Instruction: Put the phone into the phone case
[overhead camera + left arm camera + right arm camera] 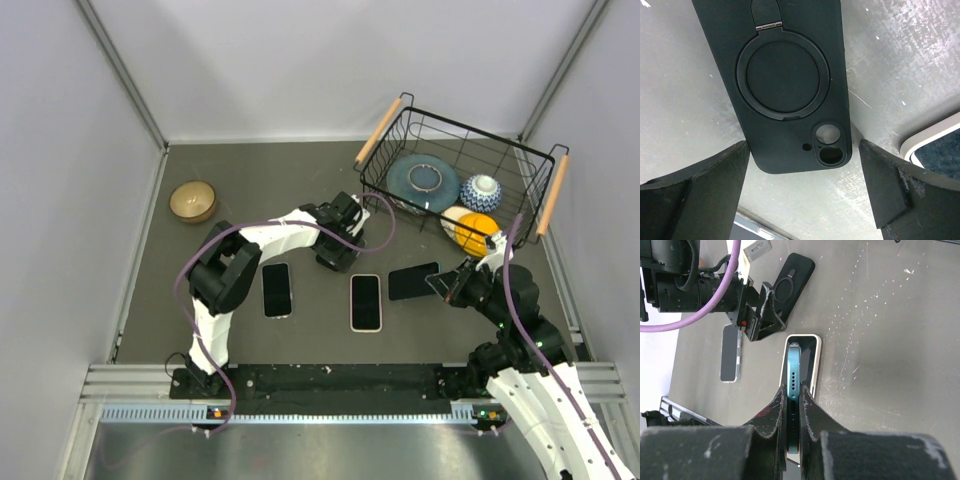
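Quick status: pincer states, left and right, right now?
Left pincer: open, above the phone case.
Right pincer: closed on the phone, gripping its edge.

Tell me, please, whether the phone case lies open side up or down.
Down: the phone case shows its ring stand and camera cutouts.

The phone case (790, 85) runs off the top edge of the left wrist view. Right of the case, a white-rimmed phone (940, 150) is cut off too. The blue phone (792, 365) has its lower end hidden inside the right gripper (793, 392).
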